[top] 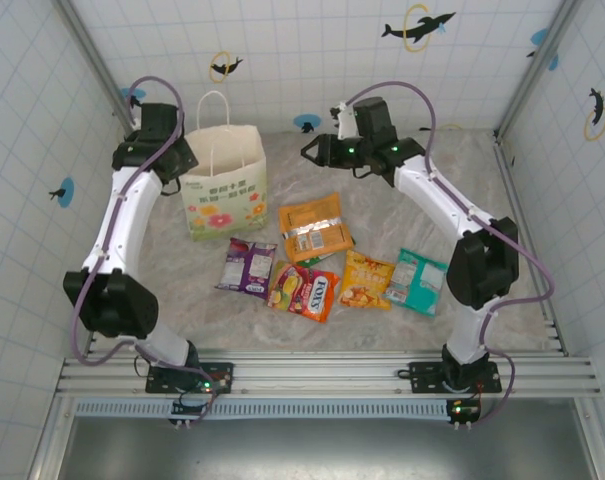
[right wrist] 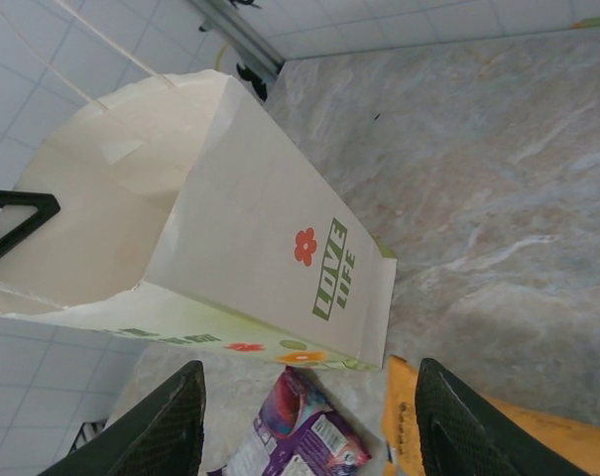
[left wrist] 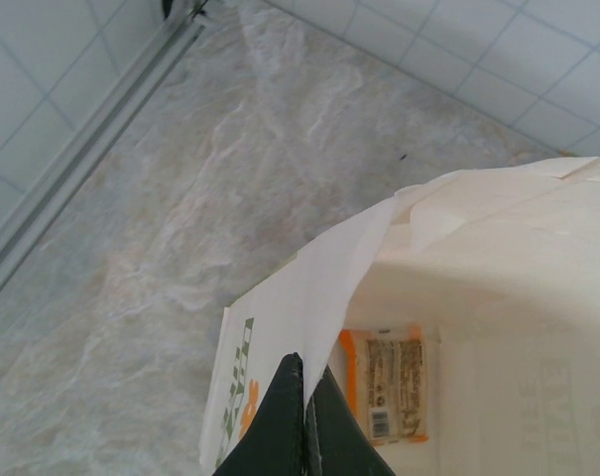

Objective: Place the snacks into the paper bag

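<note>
Two arms, both working above a marbled table (top: 482, 170).

Left arm (top: 120, 225): climbs from its base at the near edge and folds at a low elbow. The forearm stretches away to the left rim of the paper bag (top: 225, 185).

Left gripper (left wrist: 303, 372): fingers clenched flat together, pinching the top edge of the bag's side wall.

Right arm (top: 442, 200): elbow out to the right, forearm angled back and inward, wrist raised over the far part of the table.

Right gripper (right wrist: 309, 372): jaws partly open and empty, pointing toward the bag's right side but apart from it.

Paper bag: upright at the far left of the table with its mouth open and its handles up. The flower print faces the arms.

Six packets:
- tan packet (left wrist: 384, 382), orange-edged, flat on the bag's floor;
- orange packet (top: 315, 230), on the table just right of the bag;
- purple packet (top: 247, 265), in front of the bag;
- FOX'S packet (top: 307, 290), just beside the purple one;
- yellow-orange packet (top: 367, 280), next along to the right;
- teal-white packet (top: 417, 282), rightmost, near the right arm's elbow.
</note>
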Available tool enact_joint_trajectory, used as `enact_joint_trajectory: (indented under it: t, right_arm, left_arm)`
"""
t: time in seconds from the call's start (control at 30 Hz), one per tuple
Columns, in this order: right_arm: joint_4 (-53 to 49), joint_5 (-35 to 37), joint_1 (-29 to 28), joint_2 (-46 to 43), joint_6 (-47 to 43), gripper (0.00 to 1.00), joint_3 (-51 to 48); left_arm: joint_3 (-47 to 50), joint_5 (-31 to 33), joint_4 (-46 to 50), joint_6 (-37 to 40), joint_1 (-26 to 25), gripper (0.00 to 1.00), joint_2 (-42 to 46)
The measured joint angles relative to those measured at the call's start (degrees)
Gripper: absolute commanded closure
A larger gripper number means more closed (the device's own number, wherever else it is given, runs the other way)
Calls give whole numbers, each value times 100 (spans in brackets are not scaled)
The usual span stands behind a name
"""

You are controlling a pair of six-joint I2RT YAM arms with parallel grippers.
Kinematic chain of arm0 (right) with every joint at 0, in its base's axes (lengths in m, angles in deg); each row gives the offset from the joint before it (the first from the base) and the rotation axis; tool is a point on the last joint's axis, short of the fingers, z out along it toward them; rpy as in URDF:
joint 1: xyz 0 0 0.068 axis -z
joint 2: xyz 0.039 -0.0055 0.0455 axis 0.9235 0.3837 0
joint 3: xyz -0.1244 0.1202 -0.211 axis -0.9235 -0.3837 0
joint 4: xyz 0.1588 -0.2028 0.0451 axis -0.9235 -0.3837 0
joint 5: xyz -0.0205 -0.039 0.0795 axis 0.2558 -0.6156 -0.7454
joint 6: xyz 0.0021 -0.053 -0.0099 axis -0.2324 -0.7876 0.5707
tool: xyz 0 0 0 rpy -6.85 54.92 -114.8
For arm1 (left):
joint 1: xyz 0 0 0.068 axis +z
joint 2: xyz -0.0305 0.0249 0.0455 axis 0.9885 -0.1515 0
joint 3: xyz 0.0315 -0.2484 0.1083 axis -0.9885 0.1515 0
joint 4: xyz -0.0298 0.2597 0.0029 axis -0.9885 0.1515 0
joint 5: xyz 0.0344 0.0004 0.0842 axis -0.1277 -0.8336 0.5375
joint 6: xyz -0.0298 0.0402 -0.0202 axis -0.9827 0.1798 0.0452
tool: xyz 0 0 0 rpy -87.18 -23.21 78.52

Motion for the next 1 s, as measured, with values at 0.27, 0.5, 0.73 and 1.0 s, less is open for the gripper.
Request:
enact_joint_trajectory:
  t: [0.27,0.5,0.73,1.0]
  right_arm:
    - [92,37,-219,0,68,43,-2]
    - [85,138,-280,-55,87,42,-72]
    - [85,289,-321,-415,72,43,-531]
    - [192,643,-341,-1436,111,43,-1928]
  left_arm:
    - [822,103,-31,-11,188,69,540]
    - [933,142,-37,-22,195,42,750]
    - [804,76,22,-26,195,41,1137]
    - [896,-815,-22,-20,195,42,1932]
